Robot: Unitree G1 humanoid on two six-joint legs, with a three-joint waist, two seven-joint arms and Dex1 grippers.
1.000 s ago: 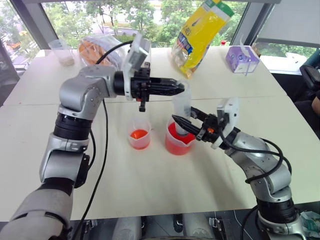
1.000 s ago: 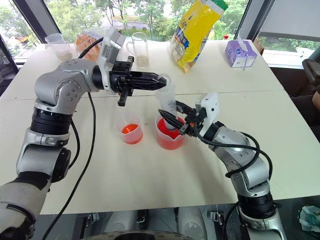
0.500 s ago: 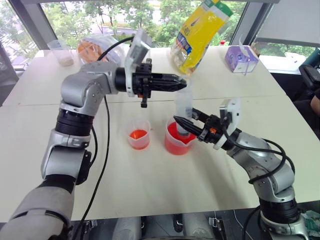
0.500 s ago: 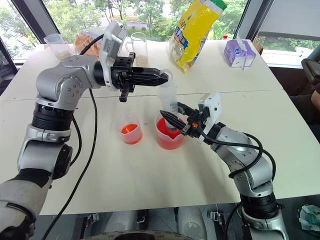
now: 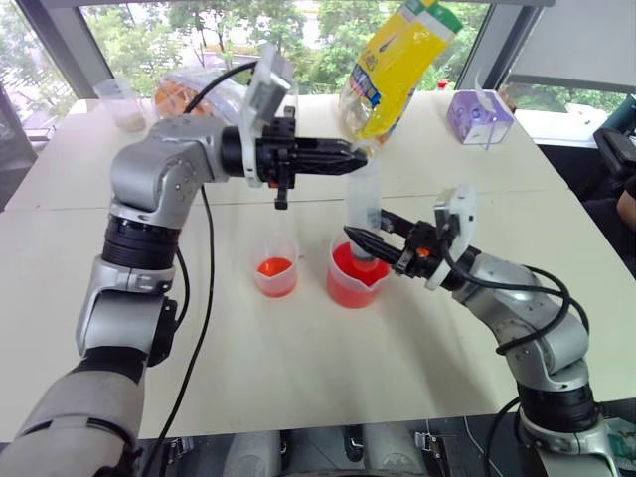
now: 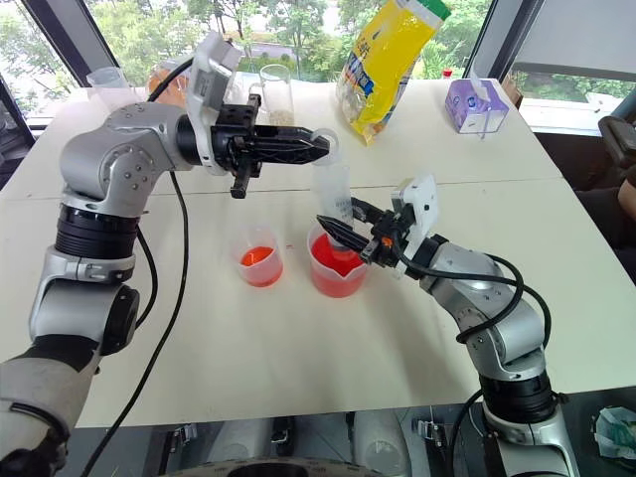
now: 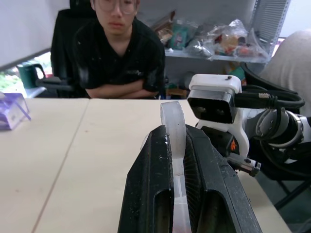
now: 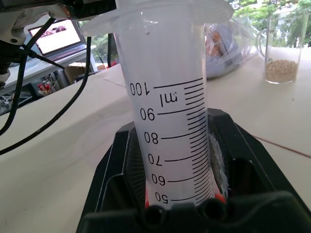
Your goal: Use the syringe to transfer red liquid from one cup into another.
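Left hand level atop syringe; right hand grips barrel.

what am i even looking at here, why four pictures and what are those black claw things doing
It is a humanoid robot with two arms, each ending in a black two-fingered gripper. Two pictures come from cameras in its head, looking down over a white table. The other two come from cameras on its wrists, looking along the fingers.

The right gripper is shut on the barrel of the syringe, a big clear tube with printed marks, standing upright with its lower end in the spouted beaker of red liquid. The left gripper is shut on the syringe's white plunger top.

Beside the beaker stands a small cup with a little red liquid. Farther back are a yellow bag, a purple box and a glass mug. The left wrist picture also shows a person seated across the table.
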